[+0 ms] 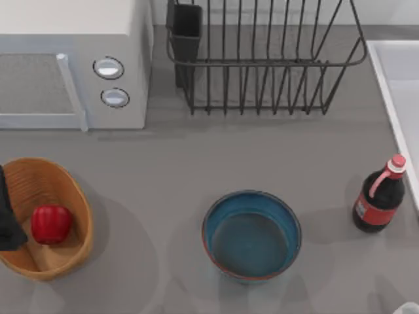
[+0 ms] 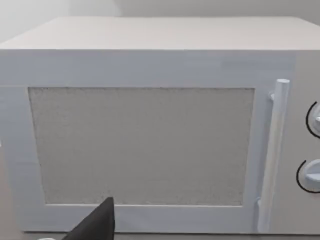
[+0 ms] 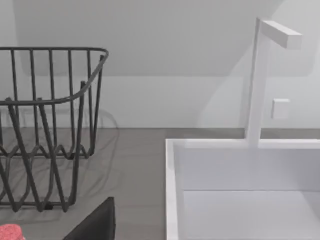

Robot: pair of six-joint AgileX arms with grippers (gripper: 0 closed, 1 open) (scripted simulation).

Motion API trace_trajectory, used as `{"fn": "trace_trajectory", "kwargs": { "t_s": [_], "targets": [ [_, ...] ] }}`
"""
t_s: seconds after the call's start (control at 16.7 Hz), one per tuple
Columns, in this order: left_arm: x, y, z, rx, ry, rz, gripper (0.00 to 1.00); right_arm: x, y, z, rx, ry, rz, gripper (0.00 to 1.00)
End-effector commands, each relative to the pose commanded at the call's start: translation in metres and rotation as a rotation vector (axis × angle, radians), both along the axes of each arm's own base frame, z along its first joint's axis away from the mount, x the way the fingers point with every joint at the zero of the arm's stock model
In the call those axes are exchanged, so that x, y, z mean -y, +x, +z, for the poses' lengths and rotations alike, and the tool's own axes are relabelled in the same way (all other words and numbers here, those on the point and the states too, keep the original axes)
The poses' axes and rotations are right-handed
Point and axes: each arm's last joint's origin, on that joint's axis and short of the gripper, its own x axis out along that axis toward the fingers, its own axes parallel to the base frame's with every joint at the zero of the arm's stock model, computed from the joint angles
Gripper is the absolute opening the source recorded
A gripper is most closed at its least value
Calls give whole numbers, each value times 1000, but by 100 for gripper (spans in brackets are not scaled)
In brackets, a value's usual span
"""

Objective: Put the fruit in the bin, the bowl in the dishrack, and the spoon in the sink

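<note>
The red fruit (image 1: 50,223) lies inside the orange-tan bin (image 1: 69,190) at the table's front left. My left gripper (image 1: 6,219) is a dark shape at the left edge, over the bin's left rim and just left of the fruit. The blue bowl (image 1: 252,235) stands upright on the table at front centre, with nothing in it. The dark wire dishrack (image 1: 262,62) (image 3: 50,125) stands at the back centre, its utensil cup (image 1: 186,29) at its left corner. The white sink (image 1: 399,85) (image 3: 172,190) runs along the right edge. The spoon's white end shows at the front right corner. My right arm (image 1: 409,309) is out of the top view.
A white microwave (image 1: 72,65) (image 2: 140,145) fills the back left, facing the left wrist camera. A dark red-labelled bottle (image 1: 380,196) stands at the right beside the sink; its cap (image 3: 10,232) is low in the right wrist view. A white faucet (image 3: 257,80) rises behind the sink.
</note>
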Motion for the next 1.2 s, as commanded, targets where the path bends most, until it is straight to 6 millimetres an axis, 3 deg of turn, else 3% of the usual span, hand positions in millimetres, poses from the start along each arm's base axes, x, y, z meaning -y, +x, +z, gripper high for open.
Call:
{"fn": "trace_trajectory", "kwargs": {
  "t_s": [0.3, 0.6, 0.96, 1.2],
  "targets": [
    [0, 0, 0, 0, 0, 0, 100, -3, 0, 4, -26, 19, 23, 100],
    [0, 0, 0, 0, 0, 0, 100, -22, 8, 41, -243, 135, 168, 100],
    [0, 0, 0, 0, 0, 0, 100, -75, 47, 92, -723, 213, 284, 100],
    [0, 0, 0, 0, 0, 0, 100, -126, 83, 107, -1043, 180, 257, 100]
  ]
}}
